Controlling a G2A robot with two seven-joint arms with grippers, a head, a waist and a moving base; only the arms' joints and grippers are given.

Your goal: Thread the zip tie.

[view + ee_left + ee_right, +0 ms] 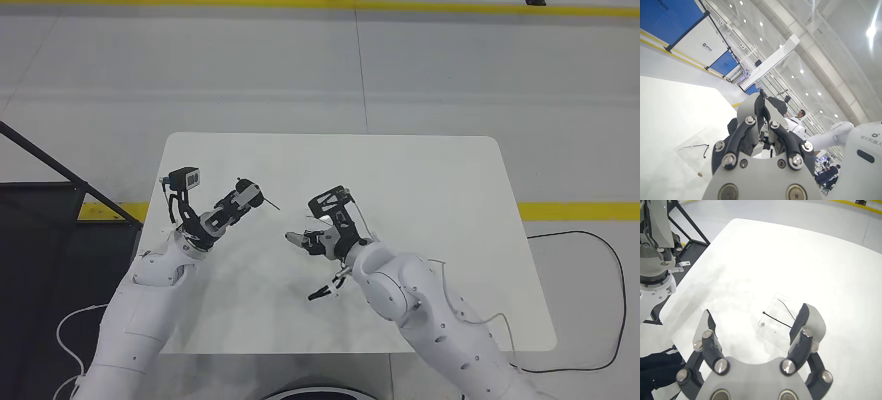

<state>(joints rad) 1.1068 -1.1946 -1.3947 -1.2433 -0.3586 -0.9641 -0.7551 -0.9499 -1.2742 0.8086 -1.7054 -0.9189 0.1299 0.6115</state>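
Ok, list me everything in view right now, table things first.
table: 1, white, under both arms
clear sheet: 1, transparent, flat on the table
zip tie: 1, black, bent, lying on the clear sheet
thin strip: 1, black, sticking out of the left claw
frame: 1, black, beside the table
left claw: 1, grey and black, shut, off the table
right claw: 1, grey and black, open, facing the zip tie
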